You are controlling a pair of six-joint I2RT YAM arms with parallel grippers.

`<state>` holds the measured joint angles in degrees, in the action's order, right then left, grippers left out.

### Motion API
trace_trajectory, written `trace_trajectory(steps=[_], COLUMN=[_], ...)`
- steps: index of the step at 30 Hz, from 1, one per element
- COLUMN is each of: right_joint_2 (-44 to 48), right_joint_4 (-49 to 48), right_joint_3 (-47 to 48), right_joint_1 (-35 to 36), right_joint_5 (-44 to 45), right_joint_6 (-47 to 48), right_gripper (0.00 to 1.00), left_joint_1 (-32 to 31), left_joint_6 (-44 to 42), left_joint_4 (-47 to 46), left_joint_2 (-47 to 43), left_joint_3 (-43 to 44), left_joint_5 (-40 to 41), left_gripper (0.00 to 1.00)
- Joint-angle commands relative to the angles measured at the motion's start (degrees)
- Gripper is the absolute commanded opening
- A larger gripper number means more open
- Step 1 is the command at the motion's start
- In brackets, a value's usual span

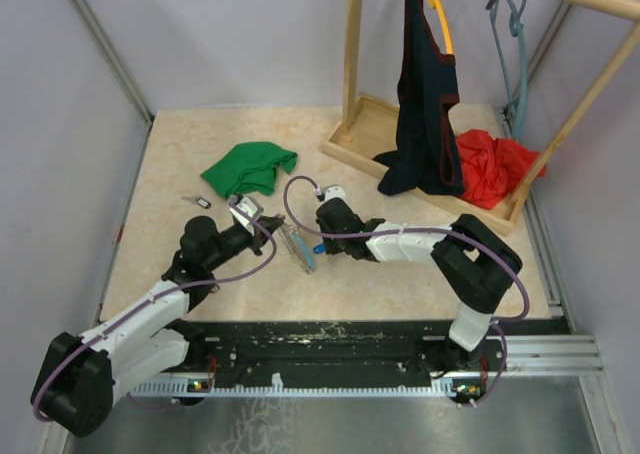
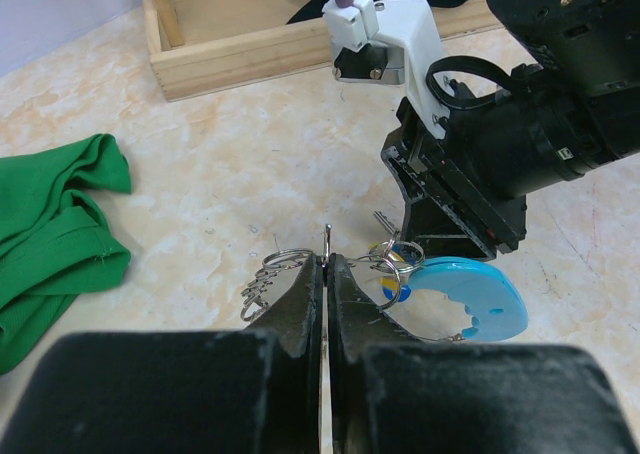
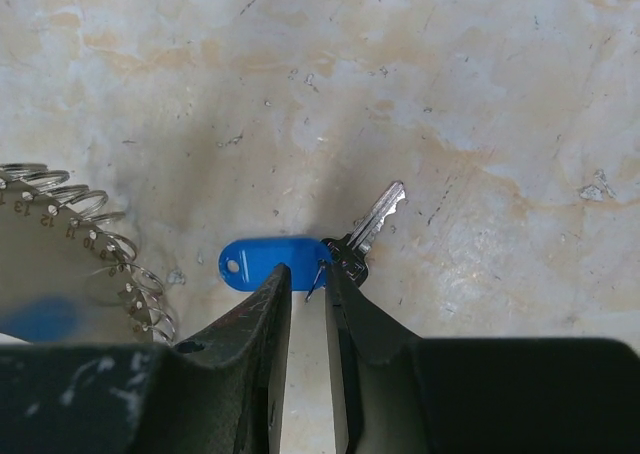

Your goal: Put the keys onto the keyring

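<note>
The keyring (image 2: 268,277) hangs in the air over mid-table as a silvery band of small numbered rings with a light blue plate (image 2: 470,296). A yellow and blue tag (image 2: 396,280) sits against it. My left gripper (image 2: 328,258) is shut on a thin wire loop of the keyring, which also shows in the top view (image 1: 296,244). A key (image 3: 378,221) with a blue tag (image 3: 262,259) lies flat on the table. My right gripper (image 3: 308,272) stands over it, its jaws narrow but apart, and the key's small split ring is in the gap. The keyring's edge (image 3: 70,224) is at the left.
Another small key (image 1: 197,201) lies alone toward the left, near a green cloth (image 1: 250,167). At the back right is a wooden rack base (image 1: 352,136) with a dark garment (image 1: 425,104) hanging over it and a red cloth (image 1: 495,164) on it.
</note>
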<state>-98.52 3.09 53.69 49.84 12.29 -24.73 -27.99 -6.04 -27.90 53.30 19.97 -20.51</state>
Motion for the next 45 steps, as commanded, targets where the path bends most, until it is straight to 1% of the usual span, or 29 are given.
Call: trace_trajectory(steps=[1,5,9,11,12,16,21,25,28,33,40,45], right_joint_2=[-0.20,-0.35,0.46,1.70,2.46,7.26,13.34,14.66,12.78,6.13,-7.10,-13.90], right_joint_4=[-0.08,0.54,2.41,5.01,6.84,17.52,35.50,46.59,49.52,48.69,47.76,47.93], right_joint_3=[0.78,0.67,1.24,1.84,2.36,4.73,7.04,9.37,10.62,13.83,22.79,29.30], right_joint_1=[0.61,0.63,0.61,0.57,0.52,0.33,-1.17,-2.91,-3.29,-3.37,-3.54,-3.88], right_joint_5=[1.69,2.29,1.99,1.93,2.02,1.35,1.16,0.19,-0.98,-2.24,-2.67,-2.62], right_joint_6=[-0.68,-0.47,0.19,1.48,2.24,5.49,7.59,9.12,10.95,14.45,20.43,22.59], right_gripper=[0.19,0.16,0.07,0.01,0.00,0.00,0.00,0.00,0.00,0.00,0.00,0.00], left_joint_1=[-0.13,-0.14,-0.18,-0.14,-0.14,-0.16,-0.09,-0.14,-0.16,-0.14,-0.16,-0.14], left_joint_6=[0.27,0.17,0.22,0.10,0.04,-0.13,-0.44,-0.72,-0.77,-1.11,-1.72,-2.05], left_joint_4=[-2.33,-2.33,-2.33,-2.33,-2.33,-2.33,-2.42,-2.51,-2.51,-2.25,-1.91,-1.98], left_joint_2=[-0.68,-0.69,-0.82,-0.83,-0.83,-0.87,-1.05,-1.31,-1.44,-1.90,-1.53,-1.61], left_joint_3=[-0.23,-0.27,-0.32,-0.19,-0.19,-0.19,-0.15,-0.28,-0.41,-0.78,-0.63,-0.73], left_joint_5=[-0.44,-0.60,-0.74,-1.13,-1.37,-1.92,-2.71,-3.25,-3.58,-4.37,-5.62,-6.59], left_gripper=[0.00,0.00,0.00,0.00,0.00,0.00,0.00,0.00,0.00,0.00,0.00,0.00])
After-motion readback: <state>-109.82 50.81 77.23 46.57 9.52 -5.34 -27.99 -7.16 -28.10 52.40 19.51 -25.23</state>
